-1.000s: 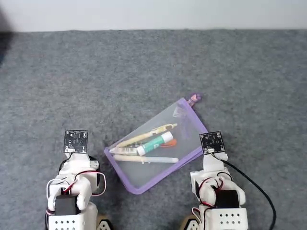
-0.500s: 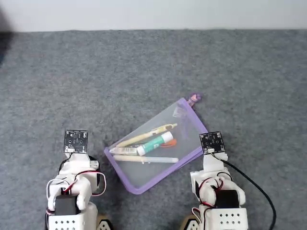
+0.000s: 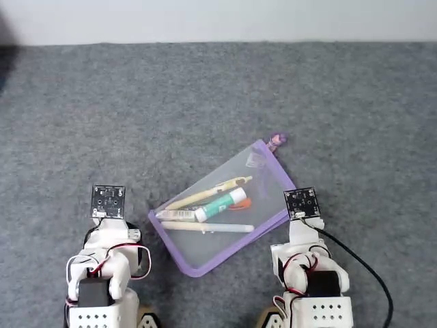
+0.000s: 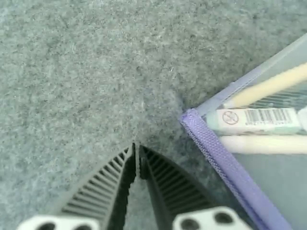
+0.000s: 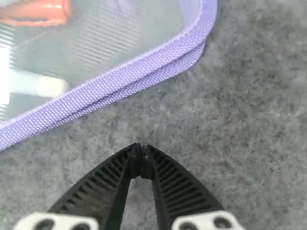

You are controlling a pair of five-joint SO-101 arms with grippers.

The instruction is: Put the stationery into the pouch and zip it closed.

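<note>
A clear pouch (image 3: 222, 208) with purple edging lies at an angle on the grey carpet between the two arms. Inside it I see pens, a glue stick (image 3: 220, 203) and an orange item. Its purple zipper pull (image 3: 276, 141) sticks out at the far corner. My left gripper (image 4: 136, 149) is shut over bare carpet, just short of the pouch's near left corner (image 4: 190, 116). My right gripper (image 5: 141, 153) is shut too, hovering over carpet a little short of the pouch's near edge (image 5: 144, 72). Both arms sit pulled back near their bases (image 3: 102, 273) (image 3: 307, 266).
Grey carpet (image 3: 218, 96) covers the whole table up to a pale wall at the back. A black cable (image 3: 362, 266) runs from the right arm toward the front right.
</note>
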